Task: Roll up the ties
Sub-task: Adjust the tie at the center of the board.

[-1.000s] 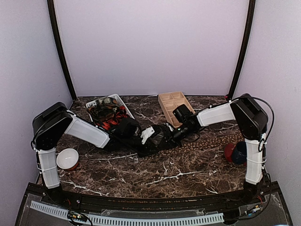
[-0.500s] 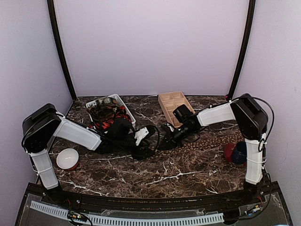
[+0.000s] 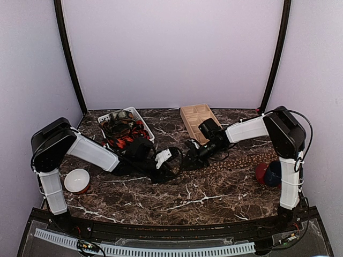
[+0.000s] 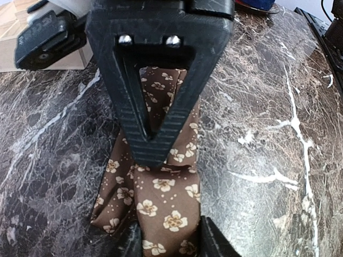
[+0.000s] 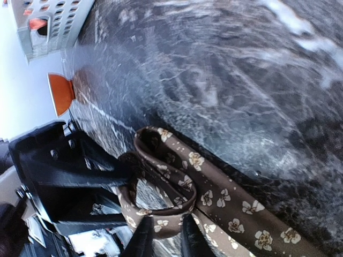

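Tabletop point(image 3: 214, 198): dark veined marble | walls point(image 3: 171, 53): pale lilac | left claw point(image 4: 170, 236), right claw point(image 5: 167, 235): both at brown tie point(image 4: 166, 203)

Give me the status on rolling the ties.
Done: no finished roll in view. In hand: the brown tie has its first loop curled at one end, right gripper at it, left gripper straddling it; the rest lies flat. Left: finish this roll, then the ties in the white basket.

Dark brown marble tabletop point(image 3: 214, 198) veined in white, pale lilac back wall point(image 3: 171, 53) and matching side walls point(image 3: 27, 80), black posts point(image 3: 68, 59) in the two rear corners, black front rail point(image 3: 161, 234) along the near edge with a white slotted strip point(image 3: 161, 250), soft even light
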Controlling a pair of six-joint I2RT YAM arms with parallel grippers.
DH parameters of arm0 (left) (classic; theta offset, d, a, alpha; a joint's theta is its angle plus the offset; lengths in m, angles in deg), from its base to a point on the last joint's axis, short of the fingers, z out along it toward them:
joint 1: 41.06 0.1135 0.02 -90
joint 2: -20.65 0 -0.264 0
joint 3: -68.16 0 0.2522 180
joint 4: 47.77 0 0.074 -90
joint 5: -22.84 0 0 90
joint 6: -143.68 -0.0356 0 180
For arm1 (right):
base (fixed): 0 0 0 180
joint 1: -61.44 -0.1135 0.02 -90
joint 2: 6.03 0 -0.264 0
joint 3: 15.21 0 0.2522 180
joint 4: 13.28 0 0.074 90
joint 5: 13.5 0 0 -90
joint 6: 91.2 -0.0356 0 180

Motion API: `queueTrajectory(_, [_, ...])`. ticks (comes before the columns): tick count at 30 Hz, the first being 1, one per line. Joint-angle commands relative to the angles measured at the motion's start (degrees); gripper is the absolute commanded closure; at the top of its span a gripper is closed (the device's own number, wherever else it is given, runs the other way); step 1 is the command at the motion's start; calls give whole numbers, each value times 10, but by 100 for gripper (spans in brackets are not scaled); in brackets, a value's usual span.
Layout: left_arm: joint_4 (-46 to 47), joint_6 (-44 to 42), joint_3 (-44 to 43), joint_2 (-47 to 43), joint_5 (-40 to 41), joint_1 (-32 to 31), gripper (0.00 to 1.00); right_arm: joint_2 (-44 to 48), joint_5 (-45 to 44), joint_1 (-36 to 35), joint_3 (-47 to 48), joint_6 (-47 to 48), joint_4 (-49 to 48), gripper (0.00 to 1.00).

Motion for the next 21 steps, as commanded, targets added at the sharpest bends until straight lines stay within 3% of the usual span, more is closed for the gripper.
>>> queueTrajectory(1, [-7, -11, -15, 1, -10, -4, 66, 21, 9, 3, 14, -5, -7, 67])
queueTrajectory(4, [-4, -11, -16, 0, -9, -4, 70, 24, 12, 0, 17, -10, -9, 56])
queueTrajectory(8, [3, -4, -21, 3, -9, -5, 72, 15, 14, -7, 17, -12, -6, 53])
queueTrajectory(17, [5, 10, -44, 17, 4, -6, 73, 11, 21, -19, 27, -10, -6, 54])
queueTrajectory(21, [8, 17, -45, 19, 4, -6, 74, 14, 19, -20, 22, -5, 0, 64])
